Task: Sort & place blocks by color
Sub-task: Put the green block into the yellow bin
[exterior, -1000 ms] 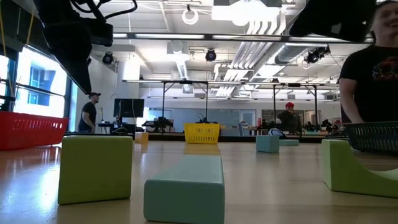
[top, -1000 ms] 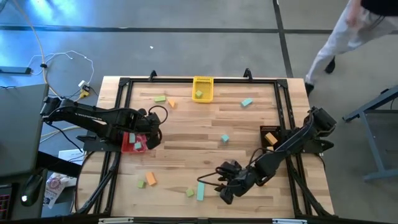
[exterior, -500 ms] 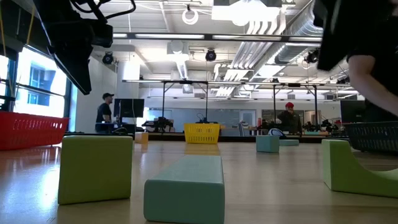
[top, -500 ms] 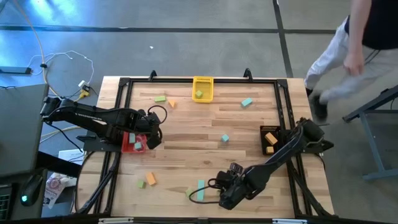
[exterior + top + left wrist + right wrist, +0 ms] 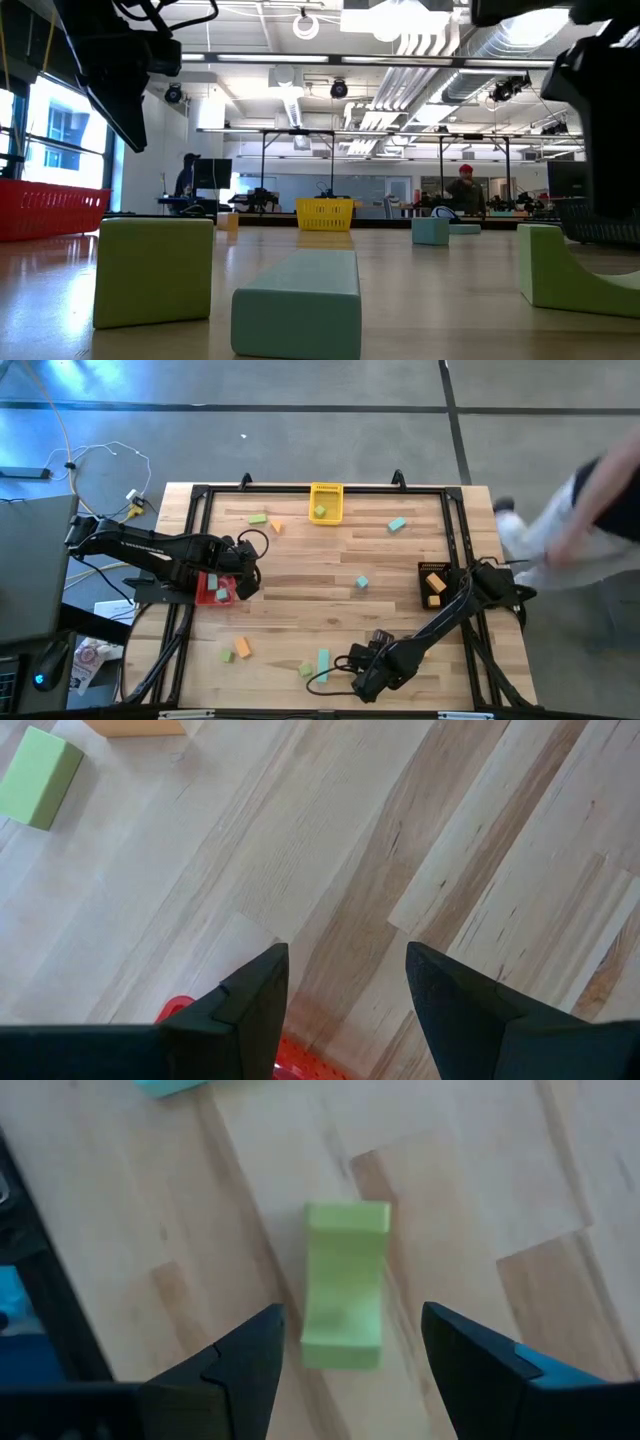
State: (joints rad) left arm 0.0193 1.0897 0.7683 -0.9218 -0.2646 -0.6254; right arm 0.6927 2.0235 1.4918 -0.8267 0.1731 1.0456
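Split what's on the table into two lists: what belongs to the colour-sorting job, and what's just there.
Job:
- loose blocks: light green, orange, teal
- light green block under the right gripper
- yellow bin, red bin, black bin

Just there:
- cables on the floor
- passing person

**Right arm stretched low, left arm parked at the side**

The right arm reaches in from the table's right edge, stretched long and low across the near side toward the middle of the front edge. Right gripper (image 5: 358, 682) points down at the table top, fingers (image 5: 240, 1370) spread wide with nothing between them. Over on the left, the left arm lies folded along its side of the table, left gripper (image 5: 243, 575) aimed downward too, fingers (image 5: 250, 1005) parted and empty.
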